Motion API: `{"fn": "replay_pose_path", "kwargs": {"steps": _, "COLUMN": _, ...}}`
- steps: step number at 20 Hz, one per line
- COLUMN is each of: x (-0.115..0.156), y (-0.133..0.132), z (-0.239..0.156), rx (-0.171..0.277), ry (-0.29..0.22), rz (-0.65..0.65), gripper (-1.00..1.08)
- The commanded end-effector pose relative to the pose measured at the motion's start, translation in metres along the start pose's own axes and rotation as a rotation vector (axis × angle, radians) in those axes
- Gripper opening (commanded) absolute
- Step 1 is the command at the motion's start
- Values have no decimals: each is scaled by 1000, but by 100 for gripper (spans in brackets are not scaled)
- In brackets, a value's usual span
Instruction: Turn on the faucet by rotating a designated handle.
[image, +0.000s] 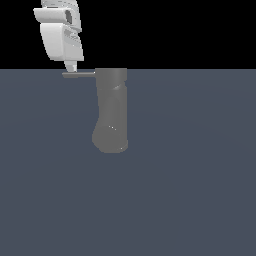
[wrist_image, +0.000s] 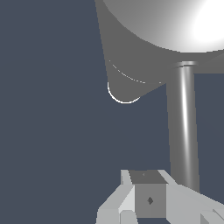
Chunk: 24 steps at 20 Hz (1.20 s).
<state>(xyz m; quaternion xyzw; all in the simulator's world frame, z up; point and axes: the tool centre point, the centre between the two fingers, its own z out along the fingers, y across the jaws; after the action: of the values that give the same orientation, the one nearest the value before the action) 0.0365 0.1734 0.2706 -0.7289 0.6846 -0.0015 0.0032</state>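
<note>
Pincer (image: 71, 68) sits directly above the handle (image: 78, 74) tip, beside the faucet (image: 112, 110); grip state indeterminate.

White gripper (image: 71, 68) hangs pointing down, its jaws' spread unclear
</note>
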Motion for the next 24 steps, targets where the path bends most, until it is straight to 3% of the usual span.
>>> {"fn": "replay_pose_path", "kwargs": {"steps": 1, "x": 1, "y": 10, "z": 0, "rx": -7, "ry": 2, "rz": 1, "gripper": -100}}
{"fn": "replay_pose_path", "kwargs": {"steps": 24, "x": 5, "y": 71, "z": 0, "rx": -7, "ry": 2, "rz": 1, "gripper": -100}}
